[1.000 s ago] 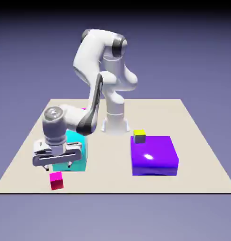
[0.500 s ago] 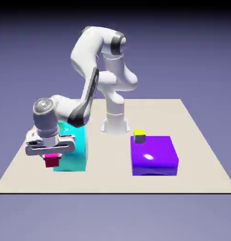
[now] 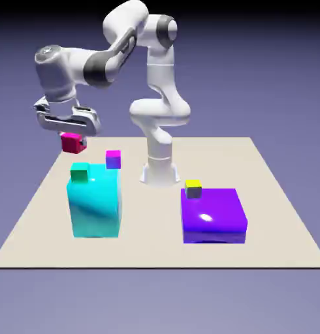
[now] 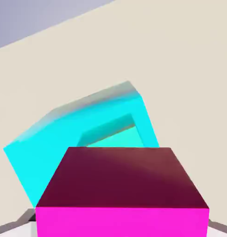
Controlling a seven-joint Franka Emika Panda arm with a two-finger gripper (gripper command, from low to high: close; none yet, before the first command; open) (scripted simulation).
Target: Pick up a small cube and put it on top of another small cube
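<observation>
Gripper (image 3: pixel 72 134) pinching small cube (image 3: pixel 72 141), high in air above table (image 3: pixel 267 196), near cyan block (image 3: pixel 94 205). Cube looks tiny, light, hard, smooth. Flat sides best for holding; could slip.

**Two big blocks and three tiny cubes on the beige table**

The beige table (image 3: pixel 267 215) carried a tall cyan block (image 3: pixel 94 203) toward the exterior view's left and a low purple block (image 3: pixel 213 215) toward its right. A tiny magenta-topped cube (image 3: pixel 113 159) lay just behind the cyan block. The robot's base (image 3: pixel 159 173) stood near the middle of the table.
</observation>
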